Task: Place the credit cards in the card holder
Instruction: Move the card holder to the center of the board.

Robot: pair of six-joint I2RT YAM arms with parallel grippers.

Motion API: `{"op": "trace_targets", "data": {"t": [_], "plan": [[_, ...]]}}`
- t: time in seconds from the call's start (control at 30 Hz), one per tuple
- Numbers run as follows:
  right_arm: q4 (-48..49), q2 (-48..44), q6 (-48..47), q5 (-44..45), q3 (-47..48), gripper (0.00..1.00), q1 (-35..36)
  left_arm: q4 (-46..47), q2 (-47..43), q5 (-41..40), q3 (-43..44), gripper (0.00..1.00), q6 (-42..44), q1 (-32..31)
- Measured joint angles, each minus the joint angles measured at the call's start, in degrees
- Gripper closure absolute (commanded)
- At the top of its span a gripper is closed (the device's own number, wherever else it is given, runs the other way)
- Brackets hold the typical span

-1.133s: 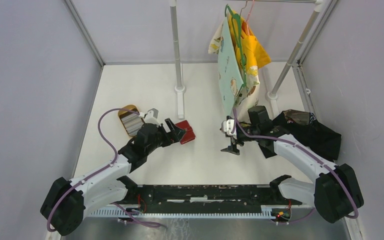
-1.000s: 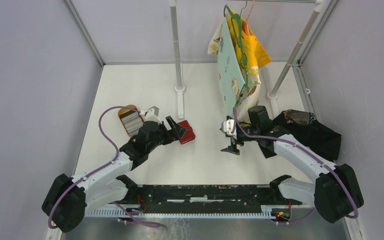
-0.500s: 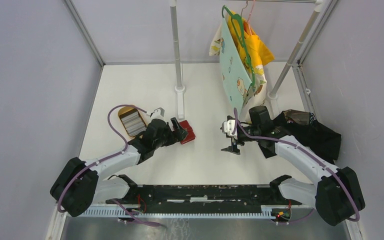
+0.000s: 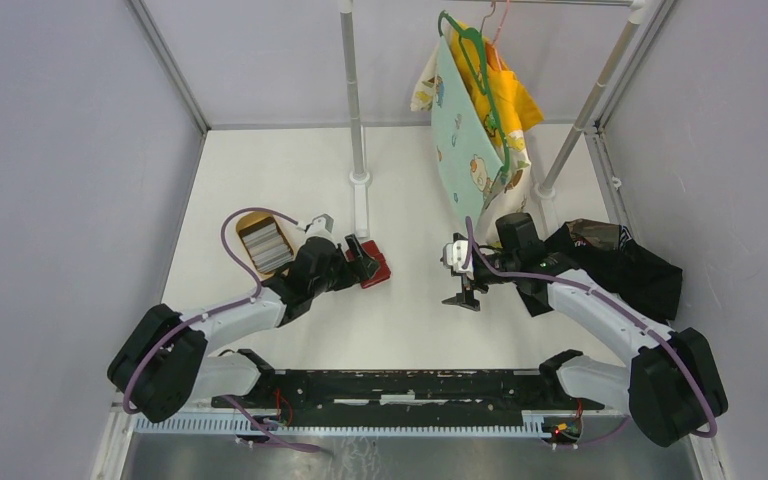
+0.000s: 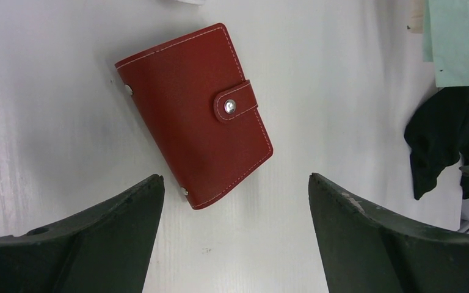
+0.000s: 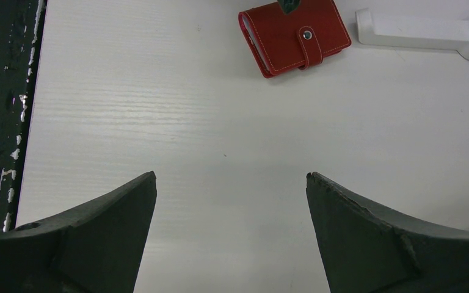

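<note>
The red card holder [image 4: 374, 268] lies closed and snapped on the white table; it also shows in the left wrist view [image 5: 195, 113] and far off in the right wrist view [image 6: 294, 34]. The credit cards [image 4: 266, 247] lie stacked in a tan oval tray [image 4: 244, 222] left of it. My left gripper [image 4: 358, 260] is open and empty, just above the holder's near end, its fingers [image 5: 98, 238] either side. My right gripper [image 4: 466, 290] is open and empty over bare table to the right.
A white rack post base [image 4: 360, 205] stands behind the holder. Clothes on a green hanger [image 4: 475, 110] hang over the right arm. A dark cloth heap [image 4: 630, 265] lies at the right. Walls close in both sides.
My left gripper has moved forward and down toward the red card holder, the arm stretching lower. The hanging clothes swayed slightly. The right arm stayed put.
</note>
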Motion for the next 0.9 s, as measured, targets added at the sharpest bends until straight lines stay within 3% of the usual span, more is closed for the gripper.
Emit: {"op": "trace_targets", "data": {"t": [0.23, 0.43, 0.9], "plan": [[0.0, 0.0, -0.2, 0.0, -0.3, 0.02, 0.0, 0.0, 0.8, 0.7, 0.0, 0.10, 0.0, 0.0], [0.0, 0.0, -0.2, 0.0, -0.3, 0.02, 0.0, -1.8, 2.5, 0.3, 1.3, 0.19, 0.0, 0.0], [0.0, -0.9, -0.9, 0.0, -0.3, 0.02, 0.0, -14.8, 12.1, -8.3, 14.8, 0.20, -2.6, -0.9]]}}
